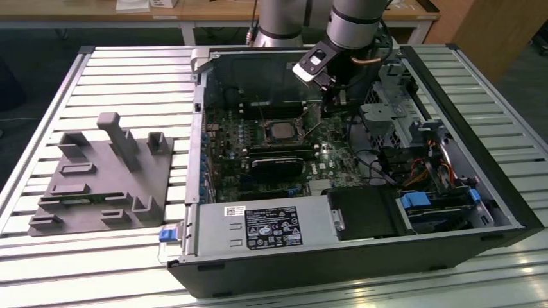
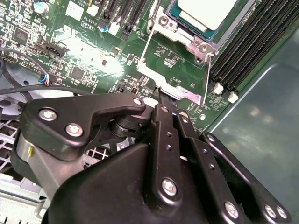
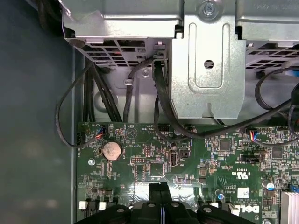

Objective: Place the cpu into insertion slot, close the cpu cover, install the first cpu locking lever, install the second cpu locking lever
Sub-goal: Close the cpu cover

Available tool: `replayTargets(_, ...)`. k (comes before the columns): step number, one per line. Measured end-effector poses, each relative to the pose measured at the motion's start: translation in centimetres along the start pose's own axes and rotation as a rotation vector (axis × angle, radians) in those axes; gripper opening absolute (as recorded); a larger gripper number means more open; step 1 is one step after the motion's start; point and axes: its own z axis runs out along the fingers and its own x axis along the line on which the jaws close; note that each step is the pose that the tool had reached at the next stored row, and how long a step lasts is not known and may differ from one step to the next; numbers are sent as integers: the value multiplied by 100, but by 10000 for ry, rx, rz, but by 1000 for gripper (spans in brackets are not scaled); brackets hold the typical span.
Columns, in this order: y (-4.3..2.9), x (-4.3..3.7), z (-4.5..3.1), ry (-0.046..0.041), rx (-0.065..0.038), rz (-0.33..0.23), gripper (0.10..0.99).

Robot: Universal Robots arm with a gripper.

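Nearest me, my gripper [image 2: 160, 93], fingers pressed together, touches the free edge of the cpu cover [image 2: 189, 95], which stands swung open, and beyond it the cpu [image 2: 205, 11] sits in the insertion slot [image 2: 223, 33], so I judge closing the cover and both locking levers remain.

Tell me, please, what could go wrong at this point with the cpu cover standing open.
1. The tool meets the open cpu cover at its free edge; it could slip, letting the cover drop hard onto the seated cpu.
2. A slip might also scrape small parts on the green board close by.
3. Loose black cables lie near the tool and might snag.
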Motion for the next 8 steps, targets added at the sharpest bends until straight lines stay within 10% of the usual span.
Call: replayTargets(8, -17, 0, 1, 2, 0, -1, 106)
